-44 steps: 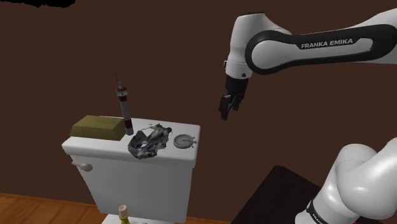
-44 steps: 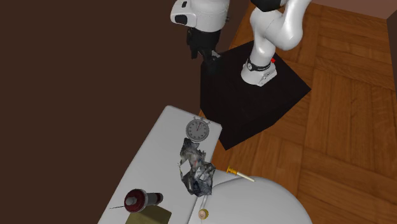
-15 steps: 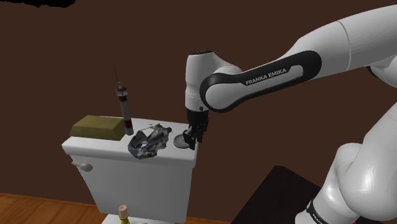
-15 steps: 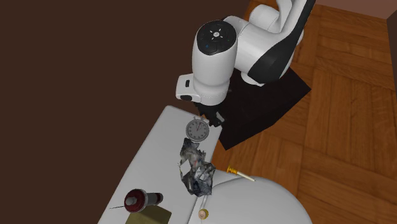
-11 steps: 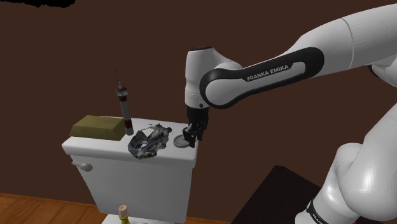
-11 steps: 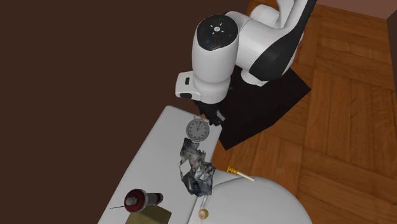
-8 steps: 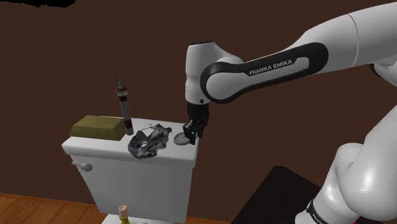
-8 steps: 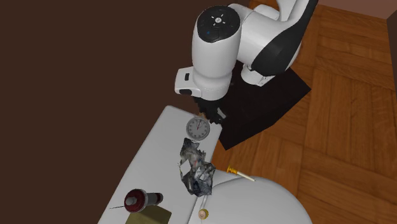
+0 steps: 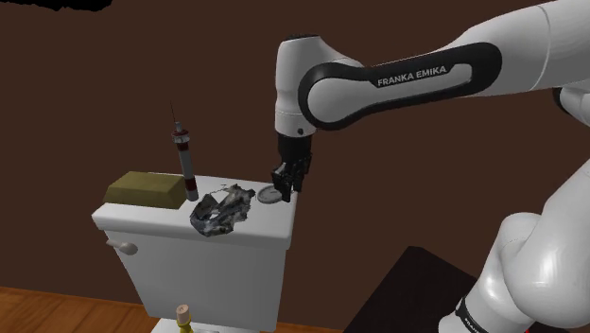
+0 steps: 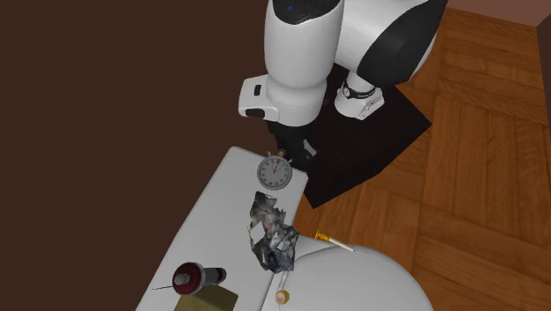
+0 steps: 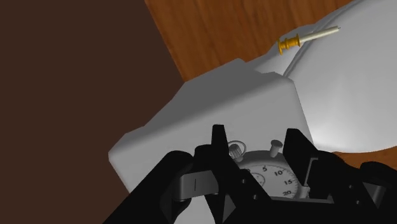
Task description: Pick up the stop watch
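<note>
**Stopwatch clamped at the end of the toilet tank lid, with a slip the main risk**

The gripper (image 11: 256,143) is seen closed on the stopwatch (image 11: 270,175), with one black finger pressed against each side of the round case, just below the crown. The stopwatch is held at the end of the tank lid (image 10: 221,221) nearest the stand. In the shoulder view it is tilted, and it is judged to be barely clear of the lid's surface, if at all.

Several things could go wrong from here. The case is thin, round and probably smooth, and it is pinched across a narrow band. It could therefore pivot between the fingers or slide out if the lift is made quickly. Because the grip sits right at the lid's end, a dropped watch could roll off and fall to the wooden floor. A crumpled wad (image 10: 272,231) lies further along the lid, near the watch but apart from it, and could be brushed if the hand is swung that way. The model lighthouse and the olive block (image 9: 144,189) stand at the far end of the lid and are not judged to be at risk. A pushpin (image 11: 299,42) lies off the lid, beyond its front edge.

The arm (image 9: 407,80) is stretched from the stand across to the lid. Its last link is turned straight down, so the hand hangs nearly upright over the lid's end.
</note>
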